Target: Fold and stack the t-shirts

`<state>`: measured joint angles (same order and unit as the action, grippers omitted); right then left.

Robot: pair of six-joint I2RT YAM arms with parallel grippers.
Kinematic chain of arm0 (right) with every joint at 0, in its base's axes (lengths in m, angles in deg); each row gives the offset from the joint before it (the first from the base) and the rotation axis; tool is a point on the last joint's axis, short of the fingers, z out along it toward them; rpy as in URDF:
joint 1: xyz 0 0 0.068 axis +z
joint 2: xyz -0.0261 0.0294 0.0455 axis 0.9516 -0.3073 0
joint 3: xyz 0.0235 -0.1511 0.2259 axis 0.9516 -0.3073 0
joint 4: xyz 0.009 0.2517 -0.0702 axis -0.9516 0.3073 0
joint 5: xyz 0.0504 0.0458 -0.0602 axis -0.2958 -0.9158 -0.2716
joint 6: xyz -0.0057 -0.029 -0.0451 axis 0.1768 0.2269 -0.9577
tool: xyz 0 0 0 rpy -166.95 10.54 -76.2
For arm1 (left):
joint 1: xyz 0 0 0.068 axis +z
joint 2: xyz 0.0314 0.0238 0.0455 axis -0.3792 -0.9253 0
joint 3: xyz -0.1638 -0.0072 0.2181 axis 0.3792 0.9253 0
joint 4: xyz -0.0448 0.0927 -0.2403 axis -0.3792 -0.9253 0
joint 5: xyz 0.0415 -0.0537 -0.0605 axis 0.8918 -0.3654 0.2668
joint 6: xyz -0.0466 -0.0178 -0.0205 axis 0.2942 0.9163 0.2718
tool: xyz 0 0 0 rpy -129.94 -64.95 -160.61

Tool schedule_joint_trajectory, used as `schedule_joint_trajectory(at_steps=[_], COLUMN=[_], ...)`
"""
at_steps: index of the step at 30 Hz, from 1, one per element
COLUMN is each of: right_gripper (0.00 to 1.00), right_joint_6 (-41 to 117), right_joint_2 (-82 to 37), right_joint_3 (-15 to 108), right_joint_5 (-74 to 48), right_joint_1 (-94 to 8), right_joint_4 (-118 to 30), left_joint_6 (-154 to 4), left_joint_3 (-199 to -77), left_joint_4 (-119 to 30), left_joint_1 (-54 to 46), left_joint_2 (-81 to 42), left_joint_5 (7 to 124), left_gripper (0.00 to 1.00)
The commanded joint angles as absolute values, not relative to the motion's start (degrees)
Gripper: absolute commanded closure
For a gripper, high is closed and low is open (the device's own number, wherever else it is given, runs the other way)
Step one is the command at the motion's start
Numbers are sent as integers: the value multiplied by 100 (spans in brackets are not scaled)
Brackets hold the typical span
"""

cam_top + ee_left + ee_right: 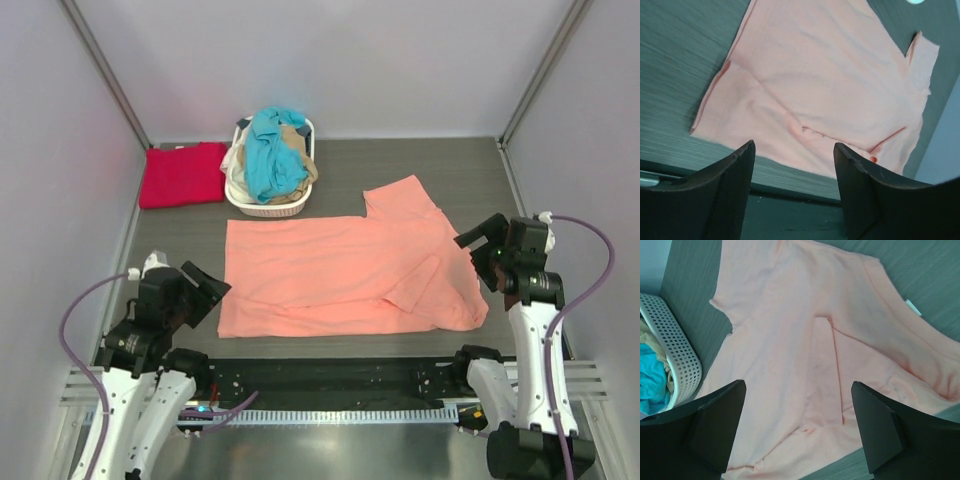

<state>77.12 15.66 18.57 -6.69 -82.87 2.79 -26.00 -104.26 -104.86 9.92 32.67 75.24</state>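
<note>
Shows, from above, the salmon-pink t-shirt (340,275) spread flat on the bench (420,170), crimson t-shirt (182,174) folded at 10 o'clock, teal t-shirt (272,150) and beige t-shirt (298,138) heaped in the basket (268,206) at 11.
At left wrist, finds left pincer (793,145) gaping, empty.
At right wrist, finds right pincer (798,383) likewise.

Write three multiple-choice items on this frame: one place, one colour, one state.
1. Where is the red t-shirt?
A) left of the basket
B) in the basket
C) on the pink shirt

2. What colour is the t-shirt spread flat between the arms?
A) teal
B) salmon-pink
C) beige

3. How are the left pincer and right pincer?
A) both open, empty
B) both shut on cloth
C) left shut, right open

1 A: it lies beside the basket's left side.
2 B: the top view shows it salmon-pink.
3 A: each wrist view shows fingers apart with nothing held.
</note>
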Motion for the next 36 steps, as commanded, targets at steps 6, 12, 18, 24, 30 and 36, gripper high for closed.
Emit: schedule_joint_trajectory(at_steps=[6, 12, 18, 24, 30, 36], right_gripper=[8, 8, 9, 11, 16, 28], right_joint_6=[6407, 5396, 4789, 4411, 4218, 4182], right_joint_2=[-1416, -4387, -6540, -8000, -8600, -8882], right_joint_3=[3627, 6131, 8558, 10080, 10529, 10468], right_joint_5=[-1155, -936, -357, 295, 840, 1000], right_joint_1=[-7949, -7580, -7211, -6763, -6578, -6560], right_joint_4=[-1128, -1163, -848, -618, -609, -618], left_joint_6=[-4769, -4876, -4894, -4911, -4920, -4920], left_joint_3=[-11364, -11162, -11092, -11039, -11030, -11021], left_joint_4=[-9798, -9296, -9243, -9164, -9147, -9146], left_joint_1=[998, 1094, 1138, 1156, 1165, 1165], left_joint_2=[1756, 1588, 1737, 1764, 1772, 1755], left_joint_5=[8328, 8126, 8082, 7995, 7942, 7942], left_gripper=[34, 34, 34, 34, 35, 35])
